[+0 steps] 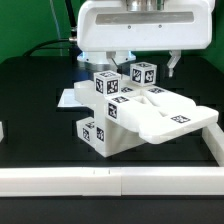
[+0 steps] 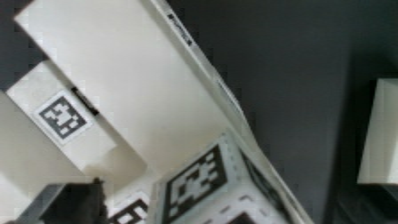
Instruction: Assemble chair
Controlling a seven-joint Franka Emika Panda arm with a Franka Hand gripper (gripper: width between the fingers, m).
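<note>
While the end effector (image 1: 137, 62) hovers over the tilted chair assembly (image 1: 135, 112), its fingers open, a misjudged descent could topple it.

The black table (image 1: 30, 100) carries the white tagged chair (image 1: 135, 115); a long white rail (image 1: 110, 182) lies just before the chair.

A black bench (image 1: 30, 110) fills the scene, its dark surface also showing in the wrist view (image 2: 302, 90). Along its near edge runs a long plain white border rail (image 1: 110, 180), turning up the exterior view's right side (image 1: 213, 145). Far behind, a green backdrop (image 1: 25, 25) with a dark cable (image 1: 40, 45) hanging across it.
</note>
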